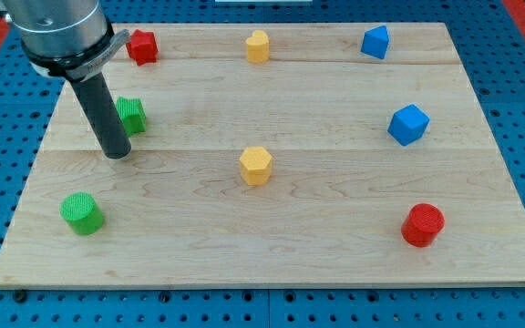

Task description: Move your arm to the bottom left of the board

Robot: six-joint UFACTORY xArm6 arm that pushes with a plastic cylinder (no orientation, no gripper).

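Bottom-left corner of the pale wooden board, the task's target, lying toward the view's lower left, bare apart from a green ribbed cylinder block sitting just inside it. My tip, lower end of the straight dark rod, resting on the board in the left part, above that corner. No fingers present: a plain rod, neither spreading nor pinching, holding nothing. Tip standing just beside a second green ribbed block, up and to the view's right; whether touching cannot be told, the rod partly covering it. Moving outward: green cylinder below and left of the tip, apart from it; a yellow hexagonal block to the view's right at mid-board; a red block near the top left; a yellow block at top centre; two blue angular blocks at the view's upper right; a red cylinder at lower right. Judged route: heading down and left, likely skirting or nudging the green cylinder, this lying close to the direct line.
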